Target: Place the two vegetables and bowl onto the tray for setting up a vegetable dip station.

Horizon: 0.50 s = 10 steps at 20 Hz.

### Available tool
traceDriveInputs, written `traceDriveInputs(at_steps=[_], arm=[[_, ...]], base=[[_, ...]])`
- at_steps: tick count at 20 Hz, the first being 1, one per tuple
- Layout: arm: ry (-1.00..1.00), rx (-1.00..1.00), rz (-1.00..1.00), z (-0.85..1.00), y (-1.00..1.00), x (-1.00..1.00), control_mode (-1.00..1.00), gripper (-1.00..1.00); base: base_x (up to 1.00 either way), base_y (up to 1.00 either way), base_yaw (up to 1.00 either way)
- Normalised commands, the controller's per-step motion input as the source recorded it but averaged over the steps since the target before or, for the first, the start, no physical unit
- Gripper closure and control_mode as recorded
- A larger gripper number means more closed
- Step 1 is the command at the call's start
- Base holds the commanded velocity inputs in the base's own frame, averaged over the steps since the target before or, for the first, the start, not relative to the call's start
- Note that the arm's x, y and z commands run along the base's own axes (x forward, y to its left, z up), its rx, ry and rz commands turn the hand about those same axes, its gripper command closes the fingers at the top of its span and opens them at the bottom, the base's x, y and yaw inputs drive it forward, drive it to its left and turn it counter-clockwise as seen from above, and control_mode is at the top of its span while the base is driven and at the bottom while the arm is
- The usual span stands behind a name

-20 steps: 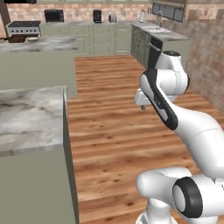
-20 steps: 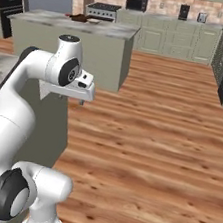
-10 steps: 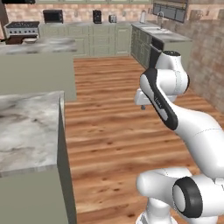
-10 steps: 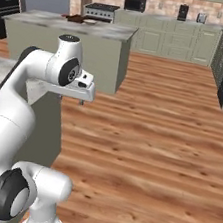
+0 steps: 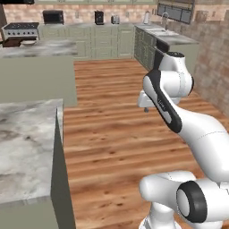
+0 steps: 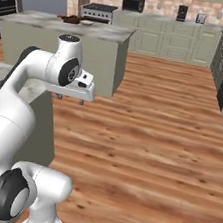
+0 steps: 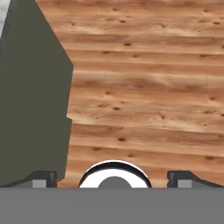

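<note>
Bright, even rendered light, soft faint shadows, slightly coarse low-resolution textures.

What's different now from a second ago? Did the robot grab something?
The base rolled forward a little, so the whole view shifted and the near marble counter sits lower in frame. Nothing was grabbed. The arm's pose and the open gripper stayed the same.

Island items (image 6: 74, 20) too small

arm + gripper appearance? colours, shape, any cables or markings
Arm: glossy white, rounded shells, with dark grey-black joint bands and round dark joint caps. Hand is a flat white block. Gripper: two small dark grey finger tips. No cables or markings can be made out.
</note>
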Motion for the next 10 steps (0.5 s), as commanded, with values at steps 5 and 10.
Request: traceDriveInputs(at_steps=[5,10], arm=[[0.00,0.00,0.00,0.00,0.00,0.00,1.00,-1.00],[0.00,0.00,0.00,0.00,0.00,0.00,1.00,-1.00]], base=[[0.49,-0.31,0.00],[0.49,-0.32,0.00]])
